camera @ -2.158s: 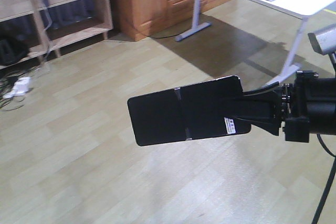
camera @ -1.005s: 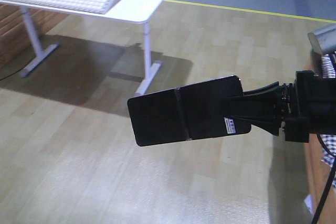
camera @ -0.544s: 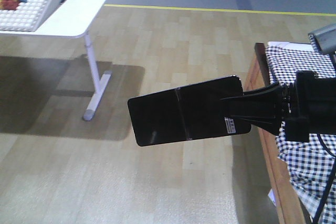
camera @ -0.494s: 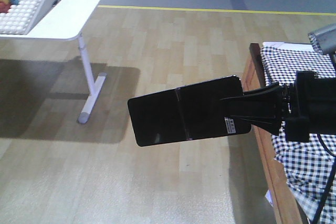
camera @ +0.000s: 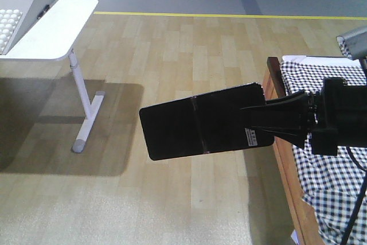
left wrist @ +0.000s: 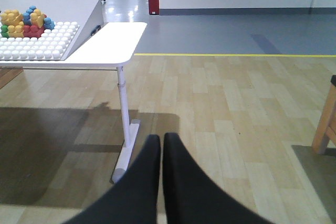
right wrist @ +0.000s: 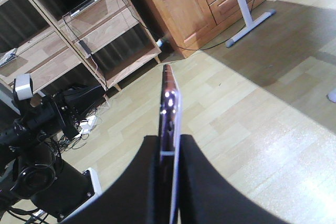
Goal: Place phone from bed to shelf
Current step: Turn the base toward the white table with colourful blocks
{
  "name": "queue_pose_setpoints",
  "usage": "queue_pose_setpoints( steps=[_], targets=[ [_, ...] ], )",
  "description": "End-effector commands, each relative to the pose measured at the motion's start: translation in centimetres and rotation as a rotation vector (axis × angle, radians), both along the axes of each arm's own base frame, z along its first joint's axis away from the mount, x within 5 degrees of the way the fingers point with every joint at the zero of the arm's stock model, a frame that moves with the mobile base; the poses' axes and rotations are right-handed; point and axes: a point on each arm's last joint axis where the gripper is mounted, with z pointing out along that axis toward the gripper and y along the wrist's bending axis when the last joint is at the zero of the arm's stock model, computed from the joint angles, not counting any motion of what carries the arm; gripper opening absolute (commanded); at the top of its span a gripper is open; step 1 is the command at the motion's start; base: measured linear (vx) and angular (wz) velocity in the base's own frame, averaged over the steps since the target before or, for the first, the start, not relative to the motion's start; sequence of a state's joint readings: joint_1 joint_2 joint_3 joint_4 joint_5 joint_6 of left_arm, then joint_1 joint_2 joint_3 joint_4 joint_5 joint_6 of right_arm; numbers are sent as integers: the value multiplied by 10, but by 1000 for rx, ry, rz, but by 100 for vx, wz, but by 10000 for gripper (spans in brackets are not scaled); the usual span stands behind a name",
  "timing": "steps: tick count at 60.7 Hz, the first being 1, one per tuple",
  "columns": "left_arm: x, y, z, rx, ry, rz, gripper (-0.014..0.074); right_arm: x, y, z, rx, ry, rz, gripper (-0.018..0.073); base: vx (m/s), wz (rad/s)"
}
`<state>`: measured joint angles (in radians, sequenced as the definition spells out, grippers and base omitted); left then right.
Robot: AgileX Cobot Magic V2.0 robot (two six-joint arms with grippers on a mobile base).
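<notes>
While my right pincer (camera: 255, 121) grips the phone (camera: 183, 127) by its sticker end alone, most of it juts over bare floor (camera: 189, 44) beside the bed (camera: 335, 78). I can't see how deep the bite goes, so a jolt might lever it loose. Left pincer (left wrist: 161, 148) empty, tips together.

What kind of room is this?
Probably a lab staged like a home: a gingham bed, a white desk with toy blocks, a wooden shelf, and a yellow line across the floor.
</notes>
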<state>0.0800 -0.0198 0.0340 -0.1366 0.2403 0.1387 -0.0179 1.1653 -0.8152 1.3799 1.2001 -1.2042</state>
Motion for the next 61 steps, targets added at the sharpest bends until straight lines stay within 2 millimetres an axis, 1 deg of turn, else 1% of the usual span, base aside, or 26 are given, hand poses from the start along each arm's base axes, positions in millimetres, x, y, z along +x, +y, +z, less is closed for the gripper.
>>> queue_pose_setpoints(
  steps=[1, 21, 61],
  targets=[
    [1, 1, 6, -8, -77, 6, 1, -8, 4, 21, 113, -47, 57, -4, 25, 7],
    [1, 1, 6, -8, -77, 6, 1, -8, 4, 21, 113, -47, 57, -4, 25, 16],
    [1, 1, 6, -8, -77, 6, 1, -8, 4, 21, 113, -47, 57, -4, 23, 29]
  ],
)
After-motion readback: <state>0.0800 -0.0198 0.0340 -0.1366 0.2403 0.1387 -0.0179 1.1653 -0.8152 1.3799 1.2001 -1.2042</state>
